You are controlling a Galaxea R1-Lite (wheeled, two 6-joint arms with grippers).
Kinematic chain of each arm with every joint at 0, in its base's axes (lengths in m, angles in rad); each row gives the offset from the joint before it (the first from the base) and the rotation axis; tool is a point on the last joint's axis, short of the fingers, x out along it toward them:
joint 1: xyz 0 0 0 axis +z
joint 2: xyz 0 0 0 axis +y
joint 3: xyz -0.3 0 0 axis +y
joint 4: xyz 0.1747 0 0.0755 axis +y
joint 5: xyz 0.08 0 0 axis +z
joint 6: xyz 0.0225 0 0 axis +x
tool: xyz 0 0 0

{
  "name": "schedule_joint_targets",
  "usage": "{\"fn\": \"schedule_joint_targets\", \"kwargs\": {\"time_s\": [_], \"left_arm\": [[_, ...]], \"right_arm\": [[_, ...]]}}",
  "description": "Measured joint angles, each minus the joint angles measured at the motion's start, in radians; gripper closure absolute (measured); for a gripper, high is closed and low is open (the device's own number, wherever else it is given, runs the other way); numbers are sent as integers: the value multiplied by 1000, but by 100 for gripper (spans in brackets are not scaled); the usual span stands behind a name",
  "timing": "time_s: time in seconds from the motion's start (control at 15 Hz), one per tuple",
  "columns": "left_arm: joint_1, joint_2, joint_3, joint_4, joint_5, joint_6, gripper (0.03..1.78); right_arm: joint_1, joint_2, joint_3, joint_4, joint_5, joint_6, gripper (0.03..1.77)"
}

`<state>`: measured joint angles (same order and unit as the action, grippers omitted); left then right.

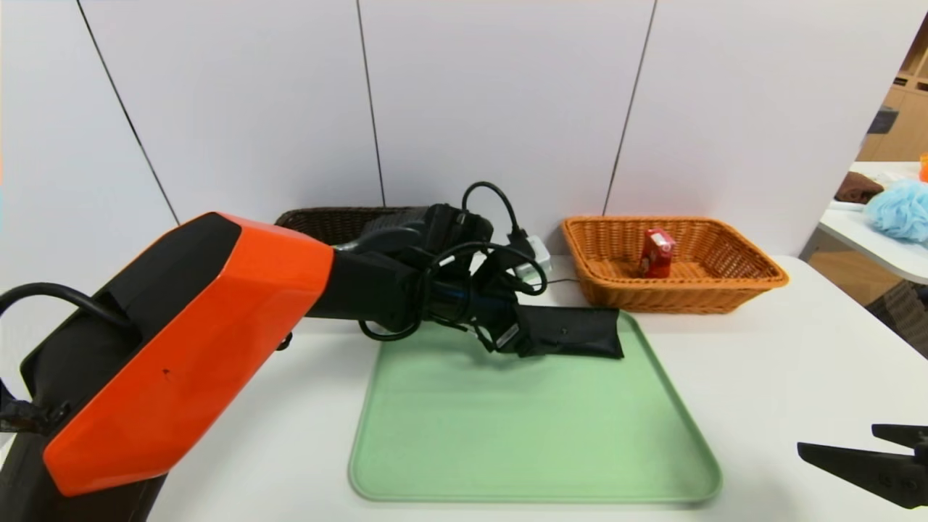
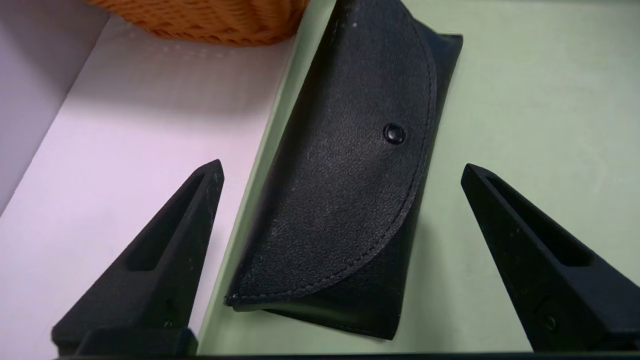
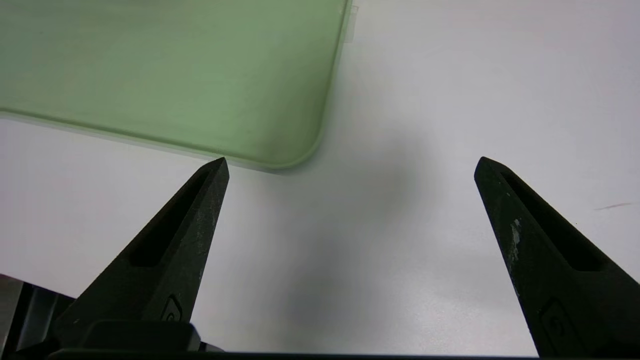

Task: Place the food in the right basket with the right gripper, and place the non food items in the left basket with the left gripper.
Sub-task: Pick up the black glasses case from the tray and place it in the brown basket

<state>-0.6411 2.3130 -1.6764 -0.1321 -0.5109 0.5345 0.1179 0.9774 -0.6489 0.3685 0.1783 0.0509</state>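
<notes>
The flat black snap-flap pouch (image 1: 580, 330) lies along the far edge of the green tray (image 1: 507, 435). My left gripper (image 2: 342, 166), on the orange-shelled arm (image 1: 217, 326), hovers open over the pouch (image 2: 350, 190). One finger stands over the white table and the other over the tray (image 2: 525, 100), neither touching the pouch. The red carton (image 1: 657, 252) stands inside the orange basket (image 1: 754, 261). The dark brown basket (image 1: 319, 221) sits at the back left, mostly hidden by my left arm. My right gripper (image 3: 350, 162) is open and empty above the table, by the tray's near right corner (image 3: 300, 150).
A white plug block with a black cable (image 1: 533, 254) sits between the two baskets by the wall. The orange basket's corner (image 2: 210, 20) lies close beyond the pouch. A side table with a blue puff (image 1: 902, 210) stands at the far right.
</notes>
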Motion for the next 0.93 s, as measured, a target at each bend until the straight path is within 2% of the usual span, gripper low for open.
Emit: {"fn": "schedule_joint_targets", "kwargs": {"time_s": [0.2, 0.53, 0.6, 0.67, 0.93], "left_arm": [[4, 30, -37, 44, -37, 5, 12], [4, 62, -108, 144, -53, -9, 12], [4, 66, -123, 162, -79, -19, 12], [4, 68, -135, 170, -101, -30, 12], [4, 76, -153, 171, -105, -36, 12]], "right_arm": [[7, 0, 1, 0, 0, 3, 11], [8, 0, 1, -3, 0, 6, 11], [8, 0, 1, -3, 0, 7, 11], [8, -1, 1, -3, -1, 7, 11], [8, -2, 4, -3, -2, 7, 10]]}}
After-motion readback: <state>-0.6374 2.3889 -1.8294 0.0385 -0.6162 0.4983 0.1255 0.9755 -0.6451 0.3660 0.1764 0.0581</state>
